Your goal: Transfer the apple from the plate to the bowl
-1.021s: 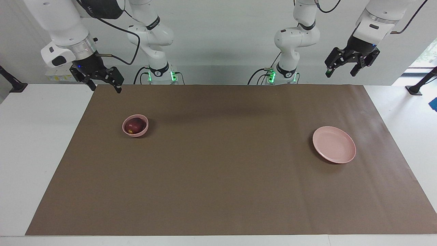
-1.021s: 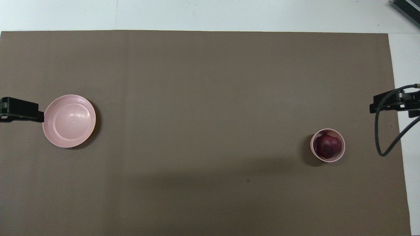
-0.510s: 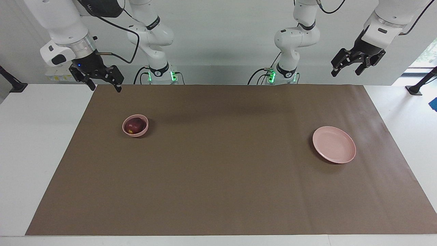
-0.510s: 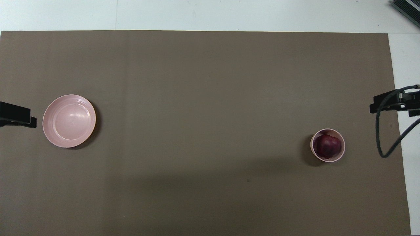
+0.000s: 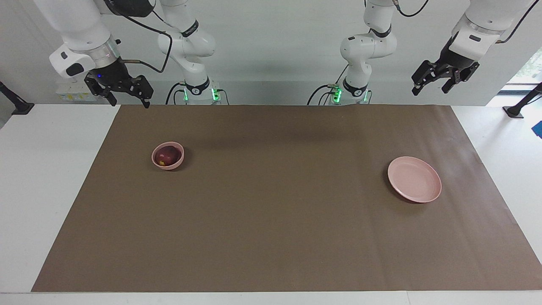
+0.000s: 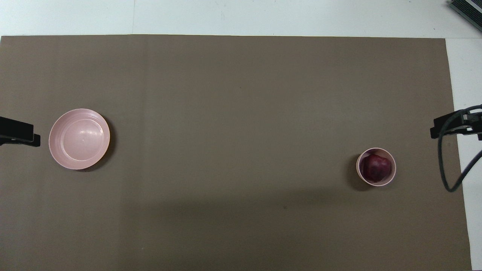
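The dark red apple (image 5: 166, 156) lies in the small deep pink bowl (image 5: 169, 166), toward the right arm's end of the table. The flat pink plate (image 5: 414, 179) is bare, toward the left arm's end. My right gripper (image 5: 129, 103) hangs open and empty, high over the table edge nearest the robots, off to the side of the bowl. My left gripper (image 5: 431, 90) hangs open and empty, high above that same edge at the plate's end. In the overhead view the apple (image 6: 375, 168) fills the bowl (image 6: 376, 150), and the plate (image 6: 79, 139) lies beside the left gripper (image 6: 19, 131); the right gripper (image 6: 453, 123) shows at the edge.
A brown mat (image 5: 275, 212) covers most of the white table (image 5: 42, 190). Nothing else stands on the mat. A black cable (image 6: 448, 165) loops down from the right arm's wrist.
Both grippers have hardly moved. The apple, bowl and plate have not moved.
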Tool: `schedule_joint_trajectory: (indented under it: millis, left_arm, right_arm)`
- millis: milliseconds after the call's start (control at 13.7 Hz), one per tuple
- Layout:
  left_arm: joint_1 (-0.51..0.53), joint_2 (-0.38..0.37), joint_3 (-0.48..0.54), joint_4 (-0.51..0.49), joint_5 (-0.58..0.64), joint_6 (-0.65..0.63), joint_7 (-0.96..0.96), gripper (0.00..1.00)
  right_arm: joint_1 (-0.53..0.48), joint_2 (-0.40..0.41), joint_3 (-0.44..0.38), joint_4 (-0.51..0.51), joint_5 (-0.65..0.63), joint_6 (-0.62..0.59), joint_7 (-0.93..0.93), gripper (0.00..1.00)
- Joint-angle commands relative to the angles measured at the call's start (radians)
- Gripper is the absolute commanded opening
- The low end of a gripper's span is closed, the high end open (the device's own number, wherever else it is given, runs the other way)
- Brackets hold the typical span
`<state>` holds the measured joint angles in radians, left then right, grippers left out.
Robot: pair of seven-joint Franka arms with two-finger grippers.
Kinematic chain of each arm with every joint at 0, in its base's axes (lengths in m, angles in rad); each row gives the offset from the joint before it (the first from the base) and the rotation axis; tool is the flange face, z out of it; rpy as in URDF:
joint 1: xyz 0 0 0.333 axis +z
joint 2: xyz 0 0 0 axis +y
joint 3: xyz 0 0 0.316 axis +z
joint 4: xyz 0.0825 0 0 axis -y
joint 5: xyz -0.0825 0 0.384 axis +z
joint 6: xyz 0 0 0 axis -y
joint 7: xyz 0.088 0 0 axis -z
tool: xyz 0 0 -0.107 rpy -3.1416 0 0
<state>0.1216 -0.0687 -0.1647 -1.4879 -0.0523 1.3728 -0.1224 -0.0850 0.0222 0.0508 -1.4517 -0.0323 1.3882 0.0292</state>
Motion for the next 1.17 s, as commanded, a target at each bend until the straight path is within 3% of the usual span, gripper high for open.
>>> schedule_joint_trajectory:
  millis: [0,1094]
  left_arm:
    - [0.003,-0.006,0.001,-0.006,0.019,0.000,0.010,1.00]
    - [0.003,-0.006,0.001,-0.003,0.014,-0.012,0.006,1.00]
  right_arm:
    - [-0.012,0.022,0.014,0.042,-0.008,-0.020,-0.015,1.00]
    - [-0.009,0.021,0.014,0.042,-0.018,-0.017,-0.012,1.00]
